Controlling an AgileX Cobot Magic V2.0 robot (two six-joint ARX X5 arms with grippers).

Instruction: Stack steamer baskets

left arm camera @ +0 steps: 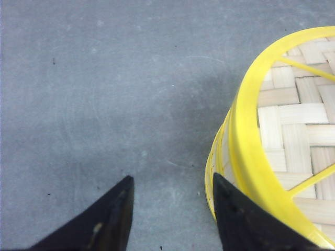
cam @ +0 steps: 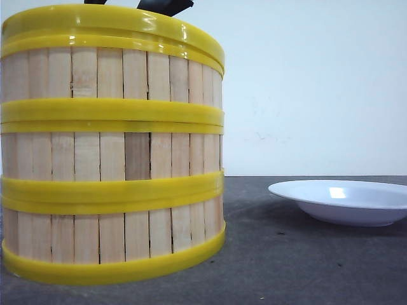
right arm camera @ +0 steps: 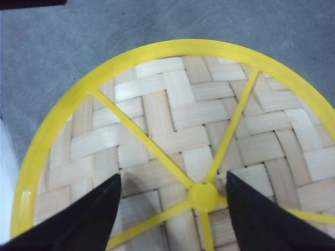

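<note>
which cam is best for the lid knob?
Right wrist view: the knob sits in plain sight at the hub of the lid's yellow spokes, between the open right gripper fingers. Left wrist view shows only part of the lid's rim and weave, no knob. Front view shows the stack side-on; knob hidden.

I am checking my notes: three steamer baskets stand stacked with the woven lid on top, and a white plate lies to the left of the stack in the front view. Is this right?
Not quite. In the front view the white plate lies to the right of the stacked steamer baskets, not the left. The rest holds: the right wrist view shows the woven lid on top.
</note>
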